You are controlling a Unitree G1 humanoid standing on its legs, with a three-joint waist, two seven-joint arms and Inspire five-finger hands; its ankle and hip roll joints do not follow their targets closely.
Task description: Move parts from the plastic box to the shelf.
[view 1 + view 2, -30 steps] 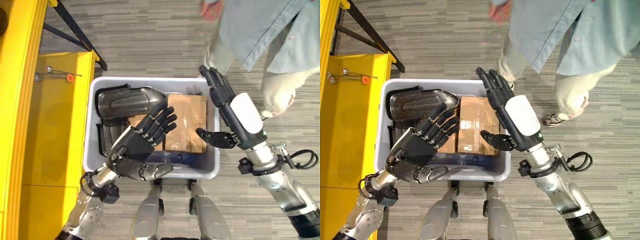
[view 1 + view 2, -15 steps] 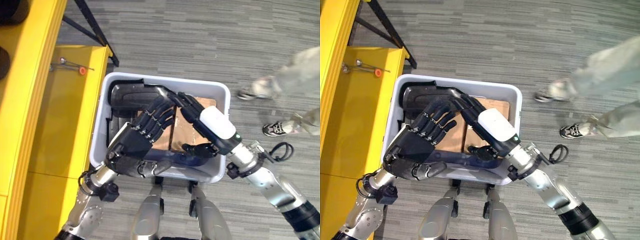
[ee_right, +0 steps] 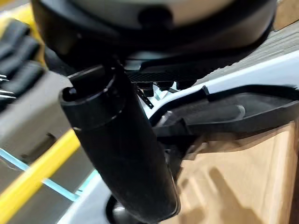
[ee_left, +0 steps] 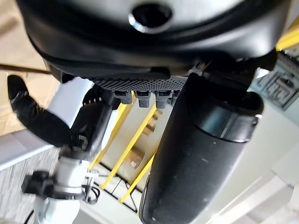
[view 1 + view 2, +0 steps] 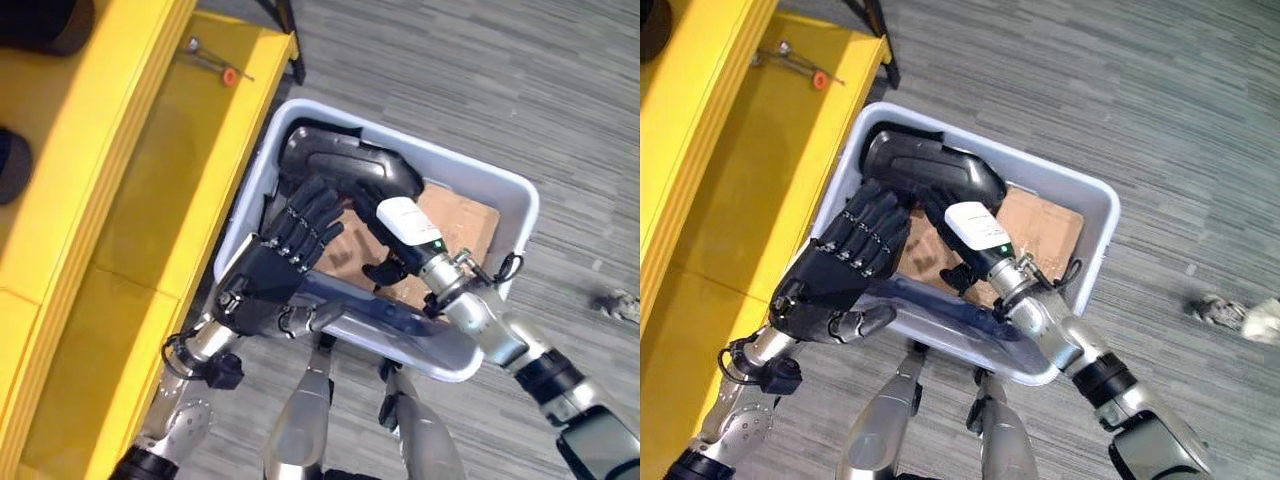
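Black part (image 5: 345, 170) is lying in the plastic box (image 5: 510, 195), long axis crosswise (shelf (image 5: 150, 200) to the left). Left hand (image 5: 275, 265) is spread flat beside it; right hand (image 5: 400, 225) reaches to its near edge, grip cannot be told.

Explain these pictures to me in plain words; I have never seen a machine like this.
This is a two-legged humanoid robot with two silver arms that end in dark mechanical hands. Two pictures come from the cameras in its head, looking down; the other two come from cameras on its wrists, very close to each hand.

On the floor stands a grey plastic box. In it lie a big black moulded part and brown cardboard. Beside the box is the yellow shelf, where parts should end up; a small tool with an orange tip lies on it.

The left hand reaches in with straight fingers towards the black part. The right hand is at the part too; its open fingers are at the near edge, so a grasp cannot be confirmed.
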